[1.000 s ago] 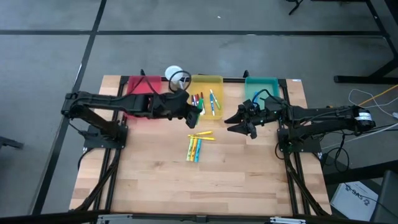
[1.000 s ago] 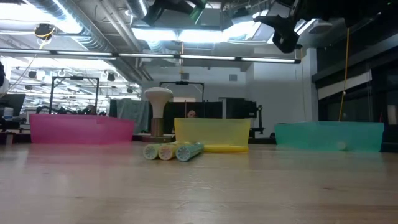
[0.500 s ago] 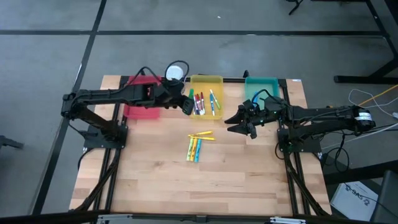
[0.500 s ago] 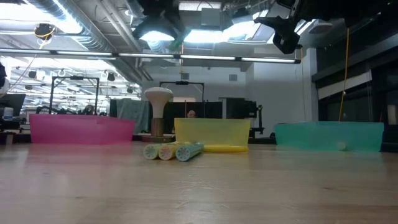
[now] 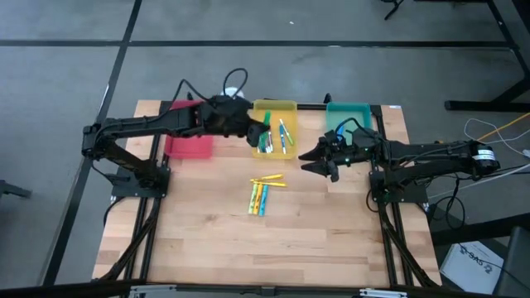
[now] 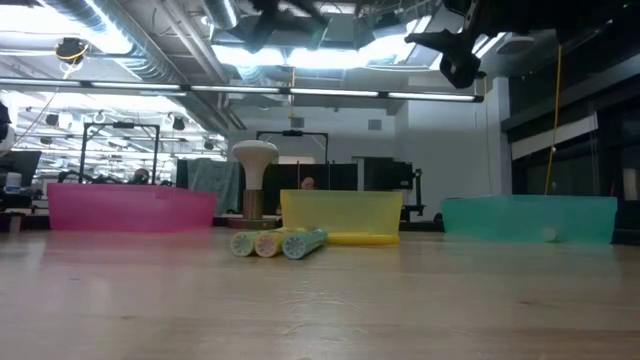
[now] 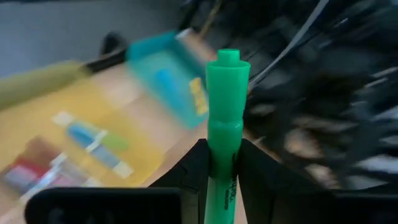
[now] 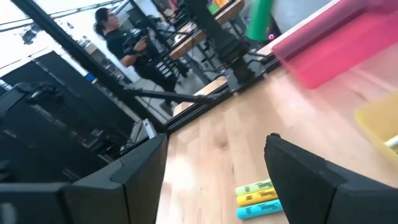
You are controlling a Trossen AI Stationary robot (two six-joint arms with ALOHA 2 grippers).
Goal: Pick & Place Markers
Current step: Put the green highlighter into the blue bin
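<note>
- Here, at the far left of the wooden table (image 5: 207,240), the red tray (image 5: 189,146) sits on the far edge, partly under the left arm.
- The left gripper (image 5: 258,133) hangs over the left side of the yellow tray (image 5: 275,106), its fingers (image 7: 194,169) pinching a green marker (image 7: 224,124) that stands up between them.
- Several markers already lie in the yellow tray (image 5: 283,134): blue and green ones are plain, and there seem to be red ones too, though the wrist view is blurred.
- Near the middle of the table, well on the near side of the yellow tray, a small cluster of markers (image 5: 260,197) lies side by side in yellow, green and blue, with two orange-yellow markers (image 5: 268,180) lying crosswise just on its far side.
- From table height, the cluster's cap ends (image 6: 277,243) show in front of the yellow tray.
- The right gripper (image 5: 310,161) hovers to the right of the cluster and apart from it, fingers spread, holding nothing.
- At the far right, the teal tray (image 5: 348,116) sits behind the right arm.
</note>
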